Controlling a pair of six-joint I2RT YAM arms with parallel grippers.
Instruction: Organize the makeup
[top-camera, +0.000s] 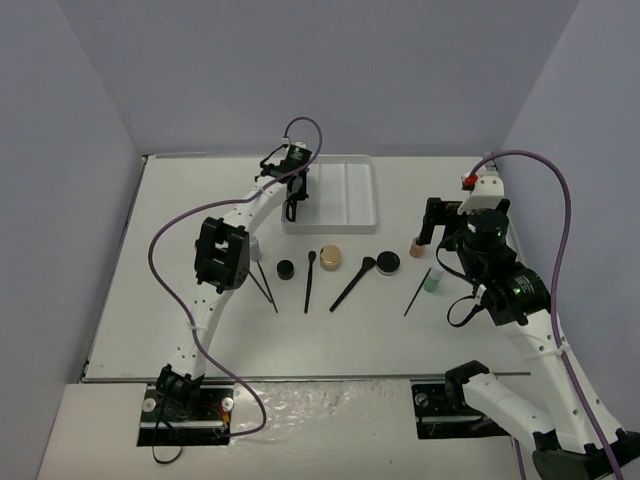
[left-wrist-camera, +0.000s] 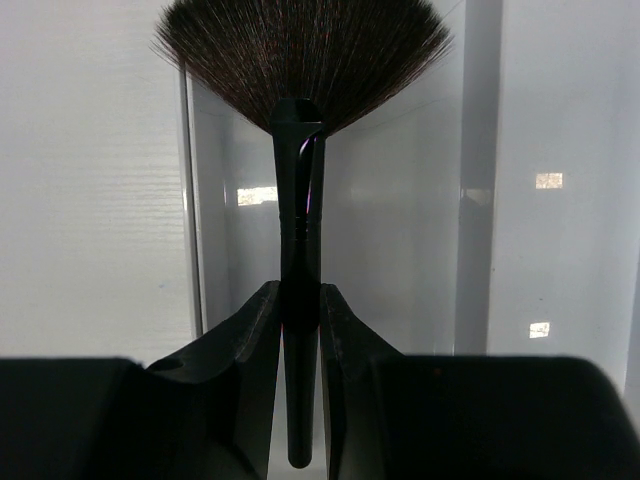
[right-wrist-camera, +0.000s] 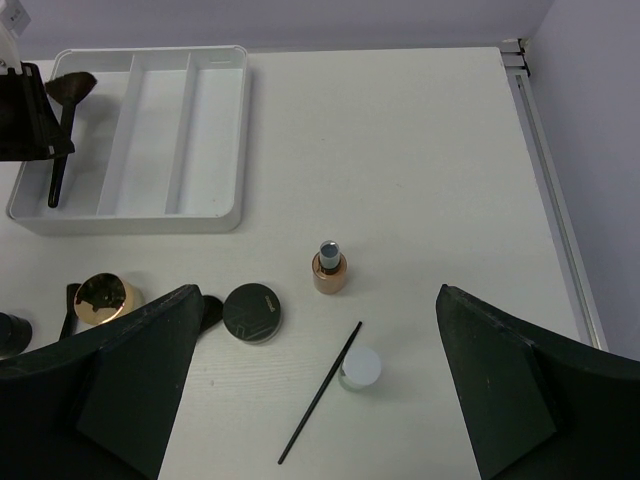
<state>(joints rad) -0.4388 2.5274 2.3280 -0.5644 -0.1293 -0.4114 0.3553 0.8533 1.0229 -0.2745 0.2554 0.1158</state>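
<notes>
My left gripper (top-camera: 293, 207) is shut on the thin black handle of a fan brush (left-wrist-camera: 300, 190) and holds it over the left compartment of the white tray (top-camera: 345, 190). It also shows in the right wrist view (right-wrist-camera: 62, 120). My right gripper (right-wrist-camera: 315, 375) is open and empty, above a tan bottle (right-wrist-camera: 329, 270), a thin black brush (right-wrist-camera: 320, 392) and a pale green bottle (right-wrist-camera: 360, 368) with a white cap. A round black compact (right-wrist-camera: 251, 312) and a gold-tan jar (right-wrist-camera: 103, 297) lie to their left. In the top view my right gripper (top-camera: 431, 232) hovers by the tan bottle (top-camera: 416, 245).
On the table in front of the tray lie a small black compact (top-camera: 285, 268), two black brushes (top-camera: 310, 280) (top-camera: 352, 283), and thin brushes (top-camera: 265, 285) beside the left arm. The tray's middle and right compartments (right-wrist-camera: 210, 130) hold nothing. Purple walls stand on three sides.
</notes>
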